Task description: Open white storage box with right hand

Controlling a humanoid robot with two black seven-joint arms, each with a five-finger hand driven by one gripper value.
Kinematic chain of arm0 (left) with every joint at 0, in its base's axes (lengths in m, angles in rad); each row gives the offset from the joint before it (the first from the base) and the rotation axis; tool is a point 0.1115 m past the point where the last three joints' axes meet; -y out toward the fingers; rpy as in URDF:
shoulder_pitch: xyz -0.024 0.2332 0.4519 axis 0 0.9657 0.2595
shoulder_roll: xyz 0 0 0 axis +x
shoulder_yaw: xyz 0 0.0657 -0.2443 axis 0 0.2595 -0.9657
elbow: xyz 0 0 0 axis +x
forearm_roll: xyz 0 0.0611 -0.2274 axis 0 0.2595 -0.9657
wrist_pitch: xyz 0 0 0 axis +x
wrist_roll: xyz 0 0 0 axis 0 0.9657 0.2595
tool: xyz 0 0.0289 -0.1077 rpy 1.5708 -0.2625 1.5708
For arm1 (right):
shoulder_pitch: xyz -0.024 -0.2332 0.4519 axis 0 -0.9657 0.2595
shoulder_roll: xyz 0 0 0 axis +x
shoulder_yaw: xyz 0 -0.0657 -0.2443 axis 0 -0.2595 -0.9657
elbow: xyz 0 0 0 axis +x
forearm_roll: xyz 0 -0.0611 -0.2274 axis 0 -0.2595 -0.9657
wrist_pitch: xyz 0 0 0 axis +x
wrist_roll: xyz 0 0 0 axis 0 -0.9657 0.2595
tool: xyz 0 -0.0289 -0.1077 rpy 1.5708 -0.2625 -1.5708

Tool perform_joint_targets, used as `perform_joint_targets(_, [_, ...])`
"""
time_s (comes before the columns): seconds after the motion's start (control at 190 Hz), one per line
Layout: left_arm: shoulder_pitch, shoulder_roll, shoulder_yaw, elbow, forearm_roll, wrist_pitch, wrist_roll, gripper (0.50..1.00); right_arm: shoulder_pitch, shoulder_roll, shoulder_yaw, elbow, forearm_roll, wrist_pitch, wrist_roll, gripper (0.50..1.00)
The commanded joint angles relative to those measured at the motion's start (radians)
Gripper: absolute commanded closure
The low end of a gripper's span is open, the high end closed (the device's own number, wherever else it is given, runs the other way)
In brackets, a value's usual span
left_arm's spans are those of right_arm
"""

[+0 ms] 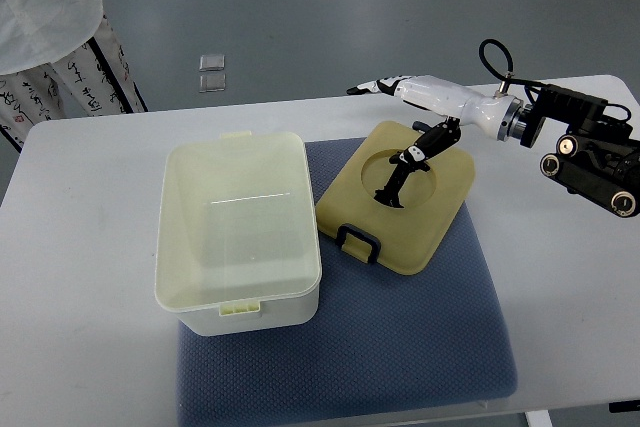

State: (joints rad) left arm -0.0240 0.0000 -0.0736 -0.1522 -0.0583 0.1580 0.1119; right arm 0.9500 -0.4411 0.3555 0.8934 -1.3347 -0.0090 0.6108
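One right hand (pixel 415 137) in frame, arm entering from the right edge. My fingers (pixel 400 175) were loosely extended, gripping nothing, one tip hanging over the lid's round recess. Lid (pixel 400 197) lay off the box, right of center on the blue mat (pixel 400 347), flat beside the white storage box (pixel 238 232), open, center-left.

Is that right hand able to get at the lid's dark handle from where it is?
Probably yes. The right hand hangs open just above the lid, which lies flat beside the box. The handle sits at the lid's near edge with nothing in the way.
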Motion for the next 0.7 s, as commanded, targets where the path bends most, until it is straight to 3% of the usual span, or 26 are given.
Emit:
perform_joint_targets(0.0, [0.001, 0.0, 0.0, 0.0, 0.0, 0.0, 0.0, 0.5, -0.005, 0.016, 0.068, -0.001, 0.137, 0.034, 0.0, 0.576])
perform_joint_targets(0.111, [-0.001, 0.0, 0.0, 0.0, 0.0, 0.0, 0.0, 0.5, -0.008, 0.031, 0.131, -0.007, 0.354, 0.076, 0.0, 0.576])
perform_joint_targets(0.274, [0.001, 0.0, 0.0, 0.0, 0.0, 0.0, 0.0, 0.5, -0.02, 0.047, 0.151, -0.033, 0.635, 0.08, 0.0, 0.576])
perform_joint_targets(0.532, [0.001, 0.0, 0.0, -0.001, 0.0, 0.0, 0.0, 0.5, -0.069, 0.087, 0.186, -0.192, 1.023, 0.081, 0.0, 0.576])
perform_joint_targets(0.696, [0.001, 0.0, 0.0, -0.001, 0.0, 0.0, 0.0, 0.5, -0.094, 0.093, 0.186, -0.251, 1.125, 0.084, -0.006, 0.576])
